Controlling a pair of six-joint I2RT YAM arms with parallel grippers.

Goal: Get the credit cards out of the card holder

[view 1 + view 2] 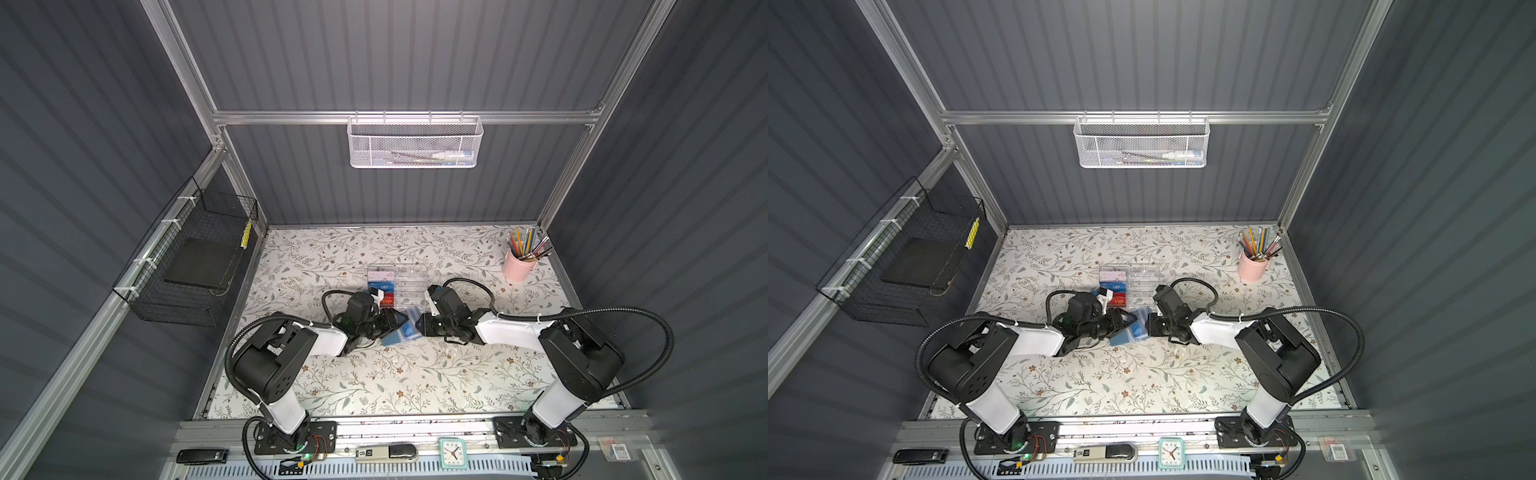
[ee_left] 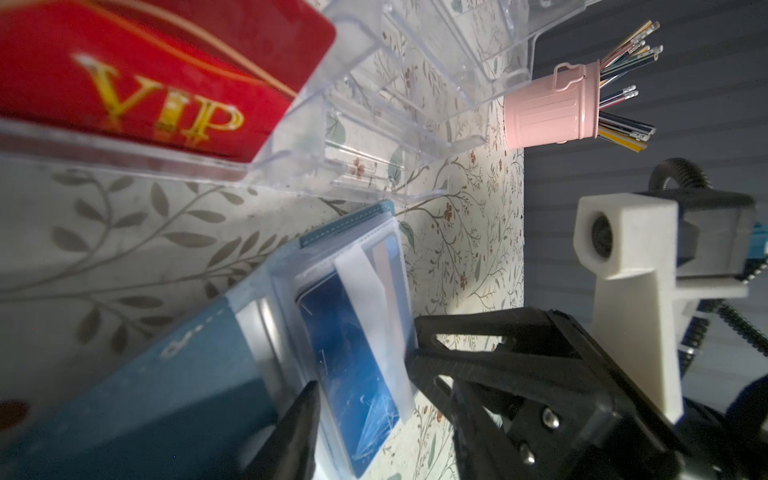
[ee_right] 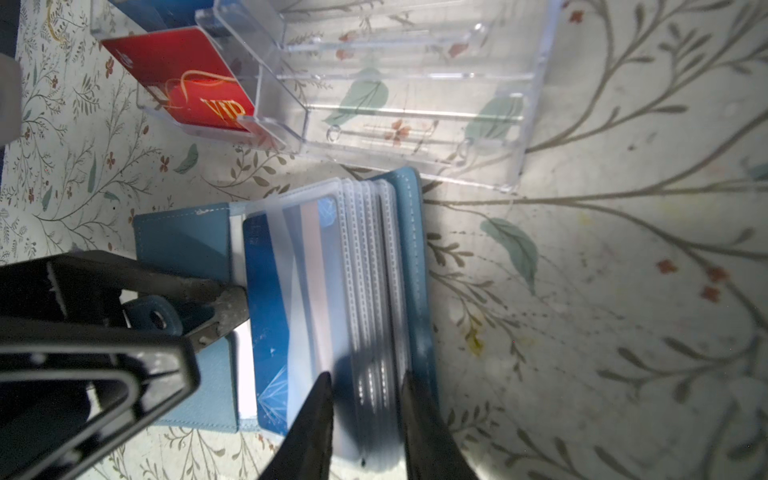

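The slate-blue card holder point(image 1: 400, 332) point(image 1: 1129, 330) lies open on the table between both grippers, its clear sleeves fanned out point(image 3: 374, 270). A bright blue credit card point(image 3: 270, 291) point(image 2: 345, 353) is still in the front sleeve. My right gripper point(image 3: 368, 399) point(image 1: 420, 324) pinches the sleeve stack and the right cover. My left gripper point(image 3: 216, 328) point(image 1: 394, 323) stands partly open at the card's free edge, one fingertip point(image 3: 235, 303) touching it. The holder's snap tab point(image 3: 153, 318) shows between its fingers. Another blue card point(image 1: 381, 286) stands in the acrylic box.
Just behind the holder is the clear acrylic compartment box point(image 1: 409, 282) point(image 3: 415, 83), with a red VIP card point(image 2: 145, 83) point(image 3: 183, 79) in its near slot. A pink cup of pencils point(image 1: 517, 264) point(image 2: 548, 116) stands at the back right.
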